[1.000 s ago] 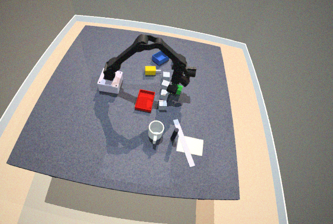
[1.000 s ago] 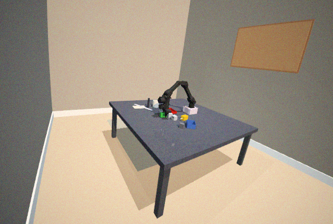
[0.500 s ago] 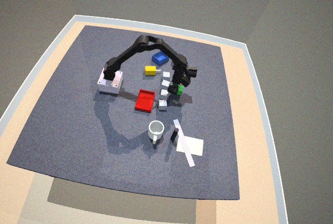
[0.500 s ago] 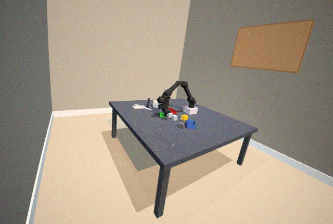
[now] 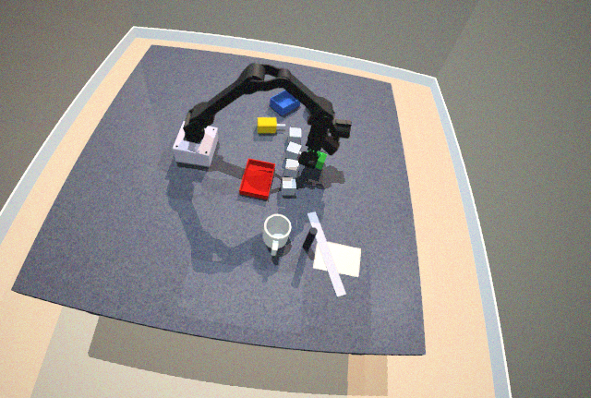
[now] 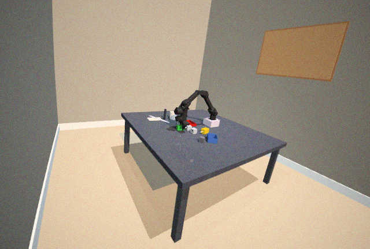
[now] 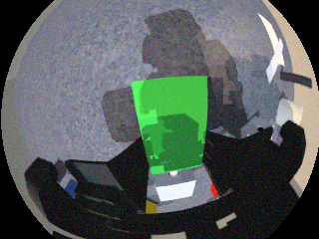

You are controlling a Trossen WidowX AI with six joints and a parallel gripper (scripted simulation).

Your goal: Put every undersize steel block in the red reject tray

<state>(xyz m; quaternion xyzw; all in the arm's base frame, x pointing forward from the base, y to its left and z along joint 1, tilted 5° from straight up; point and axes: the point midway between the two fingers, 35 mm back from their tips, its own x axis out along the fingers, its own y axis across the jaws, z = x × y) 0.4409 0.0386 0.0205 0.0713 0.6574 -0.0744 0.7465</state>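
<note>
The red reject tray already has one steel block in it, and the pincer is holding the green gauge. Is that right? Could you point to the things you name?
Not quite: no block is in the red reject tray [image 5: 244, 192]; the top view shows its inside bare, with the row of steel blocks beside it. The pincer is indeed holding the green gauge [image 5: 320, 160] [image 6: 179, 127] [image 7: 171, 100].

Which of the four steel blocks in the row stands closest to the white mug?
The end block, beside the red tray; the other three lie farther up the row from the mug.
</note>
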